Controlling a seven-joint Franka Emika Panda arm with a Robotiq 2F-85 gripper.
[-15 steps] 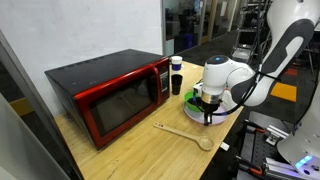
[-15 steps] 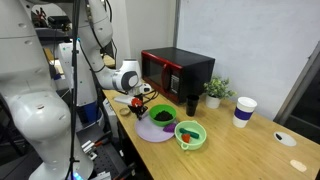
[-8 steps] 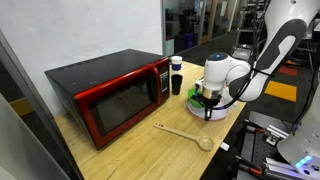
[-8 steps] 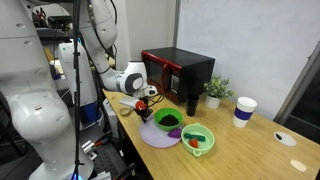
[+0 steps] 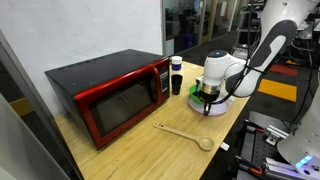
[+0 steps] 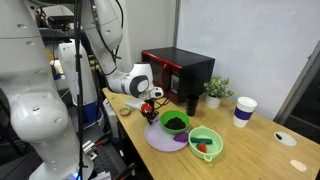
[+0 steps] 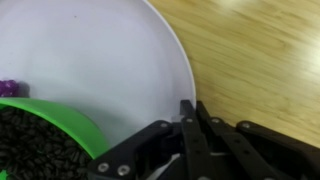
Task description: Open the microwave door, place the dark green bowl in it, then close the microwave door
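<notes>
The red microwave [image 5: 105,92] [image 6: 180,70] stands with its door [image 5: 125,103] closed. The dark green bowl [image 6: 175,122] [image 7: 45,140], full of dark bits, sits on a lavender plate [image 6: 158,140] [image 7: 90,60]. My gripper [image 5: 208,103] [image 6: 150,101] [image 7: 188,108] is shut, with its tips down at the plate's rim, beside the bowl and apart from it. The rim is pinched between the fingers. In the exterior view that faces the microwave door, the arm hides most of the bowl.
A lime-green bowl [image 6: 206,143] rests at the plate's far edge. A wooden spoon [image 5: 185,133] lies in front of the microwave. A black cup [image 5: 176,76] [image 6: 192,103], a small plant [image 6: 213,92] and a paper cup [image 6: 243,110] stand nearby. The table edge is close to the arm.
The plate with both bowls has slid across the table, away from the arm's base. My shut gripper moved along with it at its rim.
</notes>
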